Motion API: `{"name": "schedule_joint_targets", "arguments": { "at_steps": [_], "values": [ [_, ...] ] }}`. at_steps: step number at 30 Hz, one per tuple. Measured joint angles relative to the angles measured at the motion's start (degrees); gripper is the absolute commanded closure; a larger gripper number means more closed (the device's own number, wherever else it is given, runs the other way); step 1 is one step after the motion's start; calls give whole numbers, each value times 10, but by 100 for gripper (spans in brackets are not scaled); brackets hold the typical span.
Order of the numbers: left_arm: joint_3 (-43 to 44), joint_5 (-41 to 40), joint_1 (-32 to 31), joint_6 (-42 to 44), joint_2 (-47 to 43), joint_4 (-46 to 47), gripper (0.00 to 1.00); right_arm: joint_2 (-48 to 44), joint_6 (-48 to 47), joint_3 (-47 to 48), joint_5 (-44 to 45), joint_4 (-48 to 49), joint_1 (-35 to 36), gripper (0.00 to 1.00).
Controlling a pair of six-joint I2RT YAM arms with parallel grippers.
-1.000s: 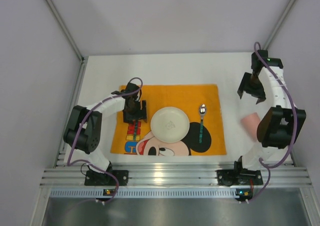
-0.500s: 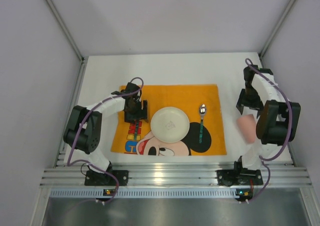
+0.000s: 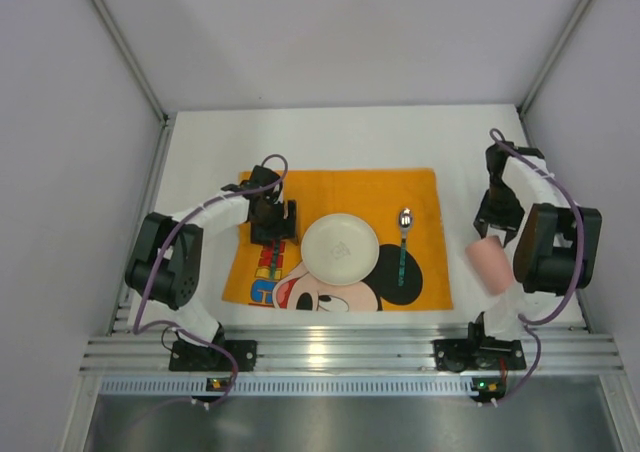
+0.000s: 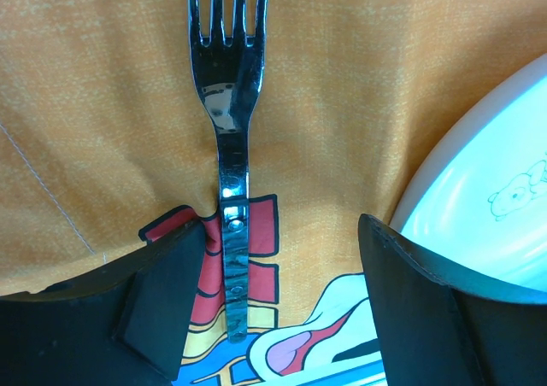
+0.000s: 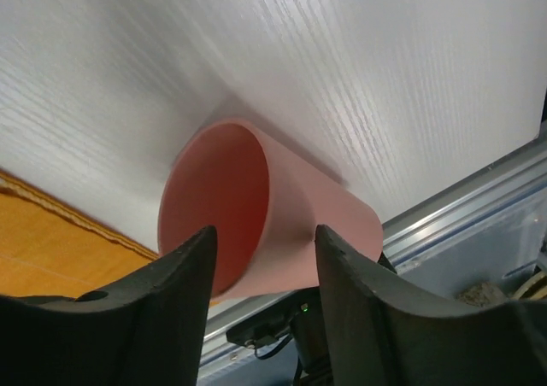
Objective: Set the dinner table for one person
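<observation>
Dinner table (image 3: pixel 330 137) holds a pink cup (image 3: pixel 487 262) near its right edge, just past my right gripper (image 3: pixel 497 224), fingers apart. My left gripper (image 4: pixel 280 224), also spread, straddles the fork (image 4: pixel 231 104).

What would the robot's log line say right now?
left gripper open, astride fork on mat | right gripper closing, over pink cup lying sideways on dinner table

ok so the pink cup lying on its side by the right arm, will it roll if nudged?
Likely rolls: the pink cup lies on its side on the smooth white table. It looks like thin plastic, so probably light and apt to skid off a finger push. With the fingers of the right gripper straddling one side wall at its mouth, a squeeze might flex the rim.
</observation>
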Motion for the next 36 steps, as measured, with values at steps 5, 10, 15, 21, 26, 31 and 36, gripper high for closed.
{"name": "schedule_joint_targets", "arguments": {
  "at_steps": [5, 10, 15, 21, 26, 31, 36],
  "values": [
    [10, 15, 1, 0, 13, 2, 23, -50, -1, -41, -13, -10, 0, 100],
    [25, 31, 2, 0, 24, 1, 23, -55, 4, -81, -28, -22, 0, 100],
    [28, 38, 2, 0, 27, 4, 23, -56, 3, -92, -32, -21, 2, 100],
    [28, 38, 2, -2, 25, 5, 21, -75, 5, -60, -44, -32, 2, 100],
    [34, 23, -1, -17, 26, -5, 19, -79, 4, 66, -48, -41, 2, 100],
    [36, -36, -8, -42, 18, -28, 14, -117, -2, 131, -94, -4, 2, 100],
    [25, -127, -6, -70, -6, -89, 11, -156, -2, 127, -163, 68, 10, 100]
  ]
}}
